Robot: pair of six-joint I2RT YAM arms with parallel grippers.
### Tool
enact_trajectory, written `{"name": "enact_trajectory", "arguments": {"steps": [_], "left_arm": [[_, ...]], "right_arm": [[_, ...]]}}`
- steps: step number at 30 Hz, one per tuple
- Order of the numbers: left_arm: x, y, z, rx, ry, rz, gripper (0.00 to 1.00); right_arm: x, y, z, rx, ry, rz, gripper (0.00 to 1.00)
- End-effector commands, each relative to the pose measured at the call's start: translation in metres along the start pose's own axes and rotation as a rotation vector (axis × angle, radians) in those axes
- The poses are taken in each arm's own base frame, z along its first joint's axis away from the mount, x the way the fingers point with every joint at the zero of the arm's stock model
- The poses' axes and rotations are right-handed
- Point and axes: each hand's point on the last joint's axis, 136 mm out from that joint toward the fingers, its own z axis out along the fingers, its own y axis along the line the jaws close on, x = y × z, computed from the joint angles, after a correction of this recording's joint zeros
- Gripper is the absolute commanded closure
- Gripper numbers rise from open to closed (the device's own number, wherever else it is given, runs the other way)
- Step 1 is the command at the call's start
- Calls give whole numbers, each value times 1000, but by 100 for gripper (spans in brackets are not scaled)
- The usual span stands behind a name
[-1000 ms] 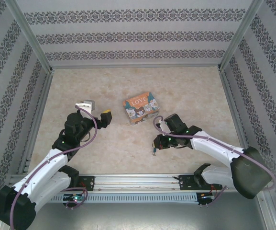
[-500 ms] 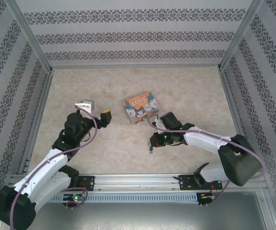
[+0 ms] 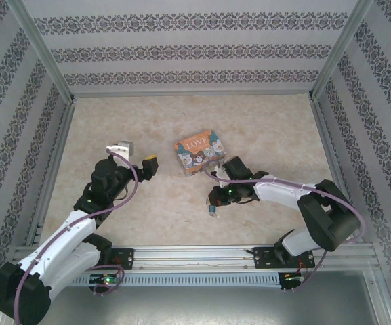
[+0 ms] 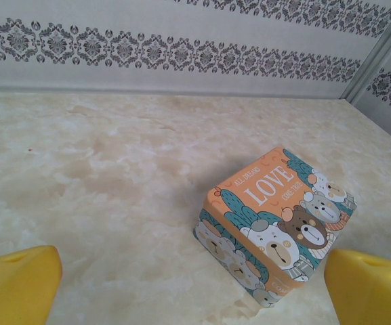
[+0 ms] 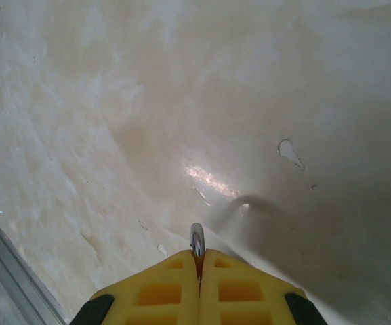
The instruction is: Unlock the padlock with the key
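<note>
Key (image 5: 196,241) sits pinched in the right hand (image 5: 198,257) over the marbled tabletop (image 5: 114,101), left hand (image 4: 195,288) spread, patterned walls (image 3: 181,54) around.

Bright, even, diffuse light falls on a pale marbled table (image 3: 148,203), and the shadows under the arms are faint and soft. In the right wrist view, a white glare patch sits near centre, with a soft grey shadow spreading toward 4 o'clock. In the left wrist view, the yellow fingertips (image 4: 15,284) at 7 and 5 o'clock are blurred, while the tin (image 4: 276,217) is sharp.
</note>
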Motion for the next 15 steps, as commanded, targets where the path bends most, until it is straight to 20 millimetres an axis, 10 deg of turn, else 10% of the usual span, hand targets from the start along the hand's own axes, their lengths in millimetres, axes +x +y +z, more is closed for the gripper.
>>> {"name": "enact_trajectory", "arguments": {"steps": [1,15], "left_arm": [[-11,3,-1,-15,-33,18,1],[-8,4,0,-16,-28,12,1]], "right_arm": [[-5,7,3,-13,-2,-43,97],[-1,-2,7,21,2,-38,85]]}}
